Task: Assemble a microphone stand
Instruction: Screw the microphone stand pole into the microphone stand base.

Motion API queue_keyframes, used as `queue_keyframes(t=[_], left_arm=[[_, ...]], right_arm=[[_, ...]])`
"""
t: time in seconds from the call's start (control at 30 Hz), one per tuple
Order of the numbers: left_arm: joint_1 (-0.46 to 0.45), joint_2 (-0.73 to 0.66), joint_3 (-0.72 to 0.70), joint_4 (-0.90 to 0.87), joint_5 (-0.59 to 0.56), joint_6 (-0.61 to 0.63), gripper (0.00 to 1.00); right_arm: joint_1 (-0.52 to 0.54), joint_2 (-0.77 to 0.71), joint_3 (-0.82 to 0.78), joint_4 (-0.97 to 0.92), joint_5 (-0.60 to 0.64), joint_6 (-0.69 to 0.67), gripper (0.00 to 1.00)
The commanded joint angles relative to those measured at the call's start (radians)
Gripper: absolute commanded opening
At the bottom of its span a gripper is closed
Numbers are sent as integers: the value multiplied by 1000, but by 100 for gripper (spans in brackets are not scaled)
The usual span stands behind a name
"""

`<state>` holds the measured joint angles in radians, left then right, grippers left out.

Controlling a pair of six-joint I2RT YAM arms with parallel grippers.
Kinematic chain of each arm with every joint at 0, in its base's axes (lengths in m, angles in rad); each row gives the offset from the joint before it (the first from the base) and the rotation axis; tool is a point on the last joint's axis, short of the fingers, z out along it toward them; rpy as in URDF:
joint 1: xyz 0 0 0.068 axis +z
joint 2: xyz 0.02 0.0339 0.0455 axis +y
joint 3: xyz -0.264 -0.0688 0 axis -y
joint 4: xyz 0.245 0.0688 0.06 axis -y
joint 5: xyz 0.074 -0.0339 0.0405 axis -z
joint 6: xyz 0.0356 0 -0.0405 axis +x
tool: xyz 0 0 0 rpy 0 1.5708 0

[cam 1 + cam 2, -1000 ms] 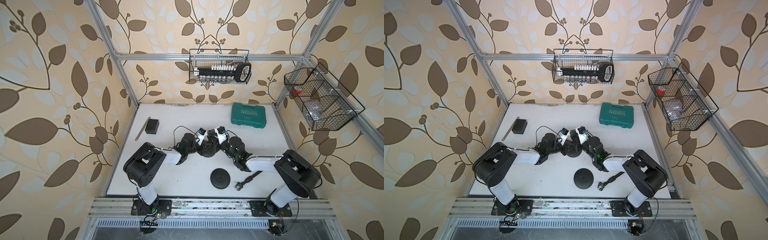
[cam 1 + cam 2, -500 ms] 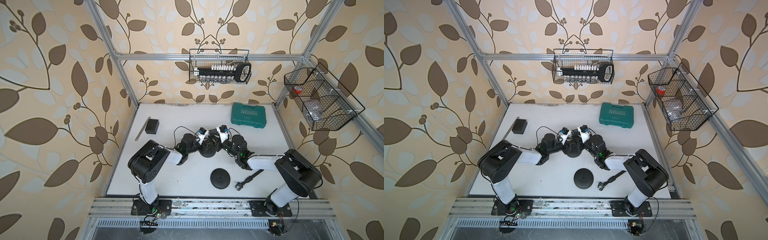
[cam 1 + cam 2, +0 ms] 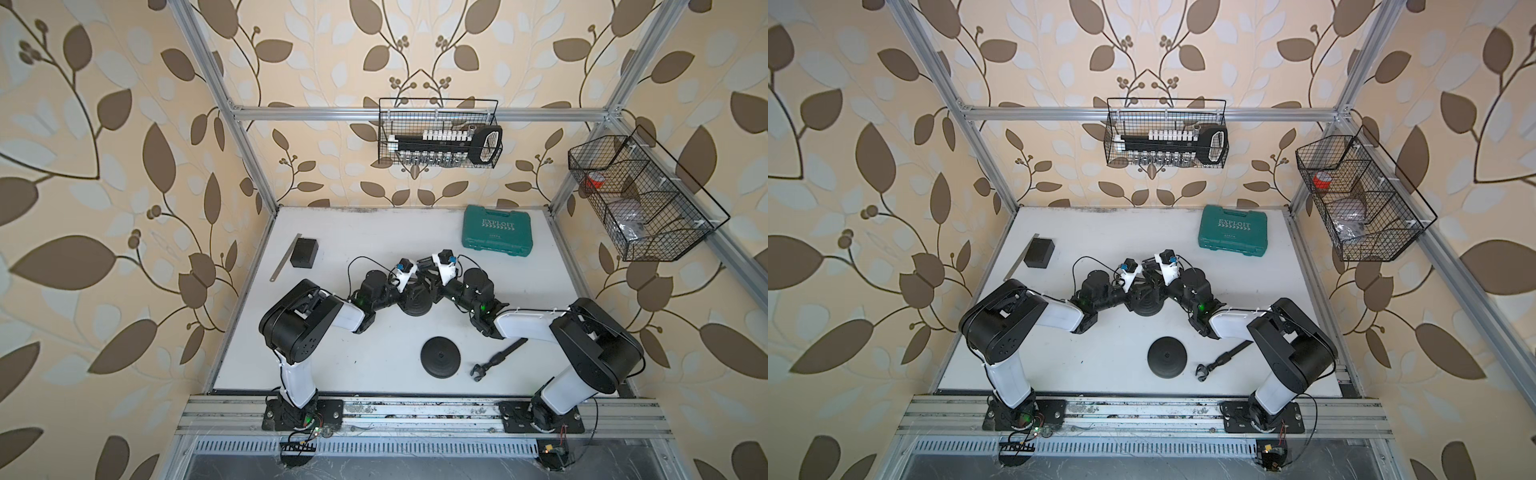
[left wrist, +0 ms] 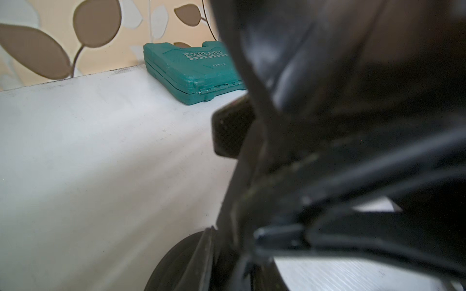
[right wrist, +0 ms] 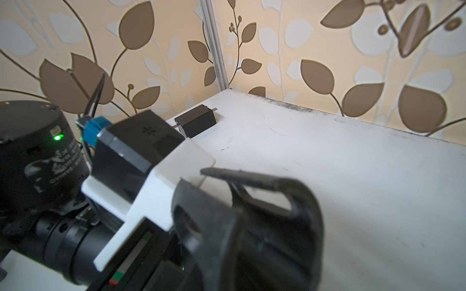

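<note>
A round black disc (image 3: 417,305) sits on the white tabletop (image 3: 374,232) near its middle, and both arms reach in over it from either side. The left claw (image 3: 409,291) and the right claw (image 3: 432,286) meet above the disc, close together, tip to tip in both top views. From above, the wrist cameras and dark housings hide the fingers, so I cannot tell how far either claw is open or whether either has hold of anything. In the left wrist view the disc's curved edge (image 4: 181,264) shows low in the frame, with a blurred mass of black parts filling much of the right side. The right wrist view shows a blurred black curved piece close to the lens and, just beyond it, the left arm's white camera bracket (image 5: 156,181). What that black piece belongs to I cannot tell.

Nearer the robot's side lies a second black round base (image 3: 440,357), flat on the tabletop and apart from both claws. Just beside it, toward the right arm, a black rod with a clip end (image 3: 498,358) lies at a slant, partly under the right arm's white link.

Toward the far edge on the right a closed teal case (image 3: 497,227) lies flat. On the far left stands a small black box (image 3: 304,252) with a thin metal ruler (image 3: 286,257) just beside it. A wire basket (image 3: 436,99) hangs on the back rail and another wire basket (image 3: 648,245) on the right-hand frame.
</note>
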<state>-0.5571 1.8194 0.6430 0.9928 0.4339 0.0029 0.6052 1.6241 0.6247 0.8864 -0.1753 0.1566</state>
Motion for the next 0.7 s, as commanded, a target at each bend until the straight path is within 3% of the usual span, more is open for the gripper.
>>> queue_keyframes(t=[0.0,0.2,0.33,0.43,0.67], left_arm=[[5,7,-22,45,-37,-55,20],[7,14,-24,59,-32,-75,35],[5,8,-42,66,-35,-83,39],[6,4,-63,77,-43,-89,38],[7,44,-62,126,-43,-100,24]], right_arm=[[7,27,-16,-151,-65,17,0],[16,26,-23,-155,-73,0,0],[32,23,-12,-202,-72,-40,0],[48,23,-3,-230,-61,-74,0],[53,27,3,-233,-79,-70,0]])
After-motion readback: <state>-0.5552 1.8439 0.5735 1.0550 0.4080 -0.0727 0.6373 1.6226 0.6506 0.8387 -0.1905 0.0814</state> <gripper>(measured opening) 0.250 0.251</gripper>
